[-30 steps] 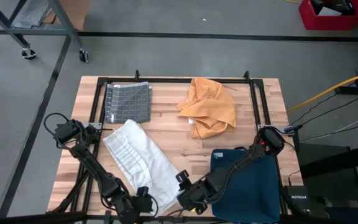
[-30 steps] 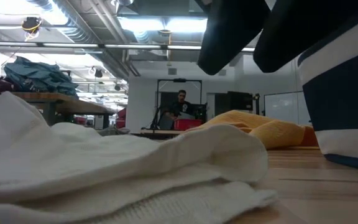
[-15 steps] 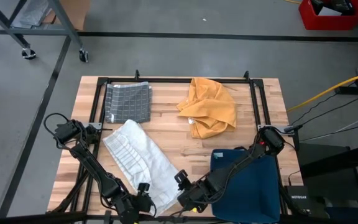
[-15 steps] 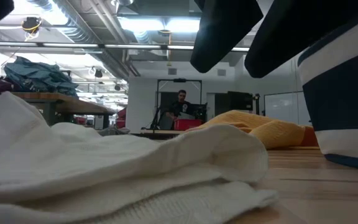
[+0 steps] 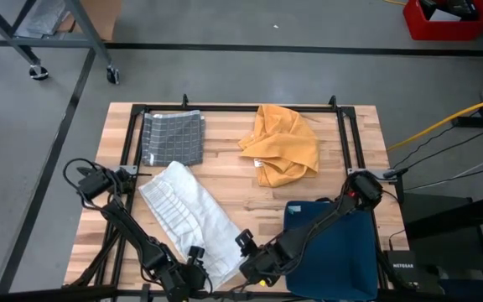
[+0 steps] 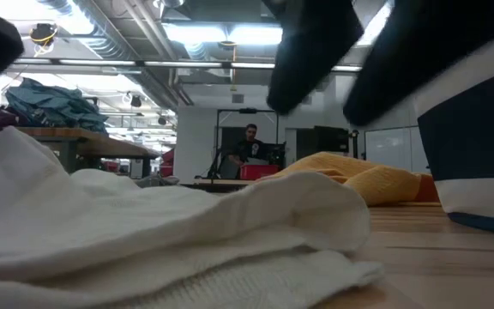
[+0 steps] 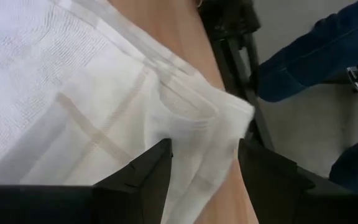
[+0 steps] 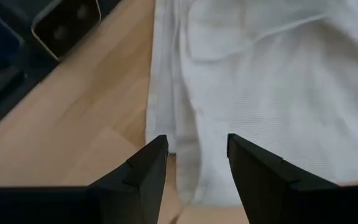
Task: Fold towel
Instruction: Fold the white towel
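Approach step: left pincer (image 7: 201, 165) and right pincer (image 8: 194, 158), both open and empty, straddle the white towel's (image 5: 189, 214) near edge; next, close on it.

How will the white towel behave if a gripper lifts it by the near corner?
The white towel will probably drape: it already lies in soft folds and creases. It looks thin, so likely light. The layers stacked at its near corner may slide apart unless they are pinched together.

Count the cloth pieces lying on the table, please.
3: grey checked towel at the far left, orange cloth at the far middle, white towel at the near left.
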You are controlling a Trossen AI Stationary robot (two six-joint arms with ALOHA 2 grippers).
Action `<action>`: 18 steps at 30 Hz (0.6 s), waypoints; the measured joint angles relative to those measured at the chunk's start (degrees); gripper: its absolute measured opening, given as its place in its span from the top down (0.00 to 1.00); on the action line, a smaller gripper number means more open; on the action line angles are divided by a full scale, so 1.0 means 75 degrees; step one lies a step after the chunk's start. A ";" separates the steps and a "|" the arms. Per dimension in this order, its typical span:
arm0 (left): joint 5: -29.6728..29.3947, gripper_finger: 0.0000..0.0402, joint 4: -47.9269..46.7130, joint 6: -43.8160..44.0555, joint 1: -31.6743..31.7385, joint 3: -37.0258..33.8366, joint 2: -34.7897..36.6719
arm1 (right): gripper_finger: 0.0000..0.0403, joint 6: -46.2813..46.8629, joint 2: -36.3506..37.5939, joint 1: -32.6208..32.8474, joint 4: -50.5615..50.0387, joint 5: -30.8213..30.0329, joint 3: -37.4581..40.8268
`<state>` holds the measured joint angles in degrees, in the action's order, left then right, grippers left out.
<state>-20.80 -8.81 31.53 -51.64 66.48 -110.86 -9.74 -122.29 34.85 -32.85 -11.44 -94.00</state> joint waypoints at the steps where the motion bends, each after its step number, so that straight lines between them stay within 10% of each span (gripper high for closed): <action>1: 0.0000 0.56 0.0006 0.0000 0.0000 0.0000 -0.0032 | 0.57 -0.0001 -0.0077 0.0000 0.0012 0.0021 0.0000; 18: -0.0015 0.56 0.0102 -0.0271 -0.0015 0.0006 -0.0325 | 0.57 -0.0360 -0.0641 0.0006 0.0449 0.0214 -0.0003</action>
<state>-20.91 -8.04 29.50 -51.75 66.52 -113.30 -12.44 -127.10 34.89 -29.48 -9.83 -94.02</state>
